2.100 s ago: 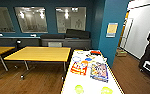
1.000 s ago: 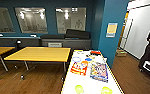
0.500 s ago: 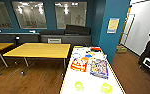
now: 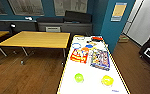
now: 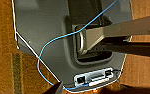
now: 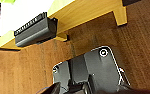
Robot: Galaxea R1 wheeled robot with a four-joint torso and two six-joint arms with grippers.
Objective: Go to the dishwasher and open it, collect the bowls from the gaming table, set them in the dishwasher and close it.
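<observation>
The robot faces the near end of the gaming table (image 4: 66,82), a long white worktop, and on it sit 2 bowls: the lime left bowl (image 4: 79,77) and the yellow right bowl (image 4: 107,80), well apart, with bare white around each. To collect them well, it should probably square up close to the worktop's end before reaching. Beyond lie 2 colourful game boxes (image 4: 100,59) and 2 yellow wood tables (image 4: 36,39). Whether either pincer is spread or pressed together, I cannot tell.
</observation>
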